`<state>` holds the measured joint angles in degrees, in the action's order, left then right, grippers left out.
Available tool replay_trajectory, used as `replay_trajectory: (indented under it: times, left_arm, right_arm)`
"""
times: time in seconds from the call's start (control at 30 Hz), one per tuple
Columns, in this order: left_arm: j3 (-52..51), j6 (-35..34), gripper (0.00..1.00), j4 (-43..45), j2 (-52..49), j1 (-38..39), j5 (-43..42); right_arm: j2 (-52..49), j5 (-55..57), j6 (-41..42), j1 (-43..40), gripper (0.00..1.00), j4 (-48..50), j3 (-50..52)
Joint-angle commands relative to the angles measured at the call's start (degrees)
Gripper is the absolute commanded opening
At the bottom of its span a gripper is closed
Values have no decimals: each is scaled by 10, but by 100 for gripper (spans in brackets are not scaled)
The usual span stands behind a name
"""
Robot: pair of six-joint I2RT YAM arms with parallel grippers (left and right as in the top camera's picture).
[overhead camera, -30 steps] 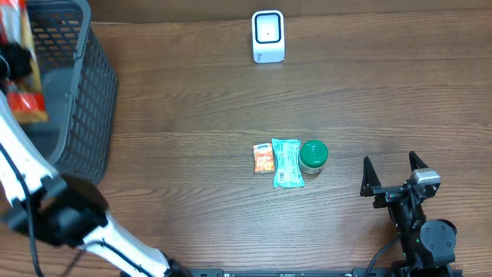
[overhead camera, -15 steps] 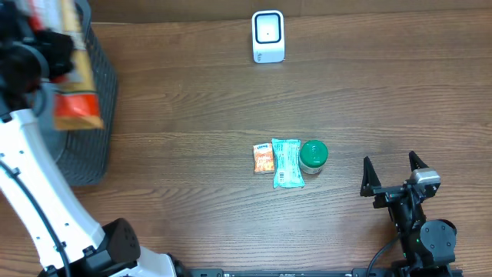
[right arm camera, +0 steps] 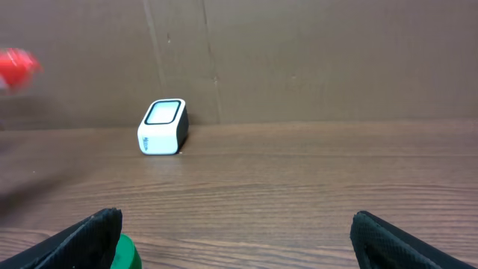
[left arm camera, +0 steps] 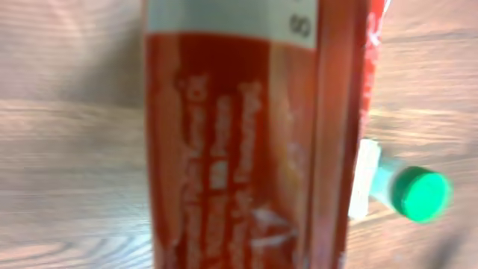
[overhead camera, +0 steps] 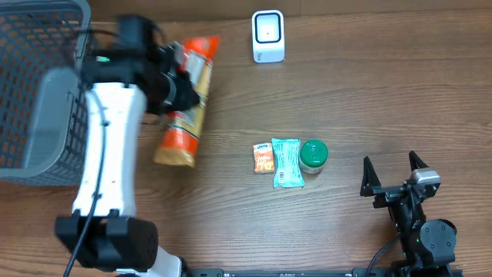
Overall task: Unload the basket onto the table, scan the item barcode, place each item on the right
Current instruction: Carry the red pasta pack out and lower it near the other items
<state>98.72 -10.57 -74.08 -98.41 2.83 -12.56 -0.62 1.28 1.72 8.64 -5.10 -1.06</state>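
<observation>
Left pincer [overhead camera: 183, 86] clamped narrow on long orange snack bag [overhead camera: 178, 142], held over tabletop [overhead camera: 369, 92] between basket [overhead camera: 46, 146] and scanner [overhead camera: 268, 36], not yet facing its window. Right pincer [overhead camera: 390, 165] wide, idle. Risks: bag swinging or slipping w/ grip off-centre; barcode side turned away, so no read. Bag print blurred in left wrist view, only partly legible; no brand made out.

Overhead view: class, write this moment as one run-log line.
left gripper: shut on packet | right gripper: open, empty | packet: left of scanner
</observation>
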Motion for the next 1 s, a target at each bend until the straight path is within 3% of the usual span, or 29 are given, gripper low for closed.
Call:
replay_trajectory:
  times: [0.0,0.3,0.7,0.97]
  left_arm:
    - [-87,-103,4,53,14,63,78]
    - [-279,-177,4,224,14,164,110]
    - [-341,-208,4,302,13,172,132]
    - [-379,-208,18,328,13,172,134]
  right_arm:
    - [5,-3,-1,-2,100,4,6]
    - [5,-3,-1,-2,100,4,6]
    - [5,-3,-1,-2,100,4,6]
    - [5,-3,-1,-2,100,4,6]
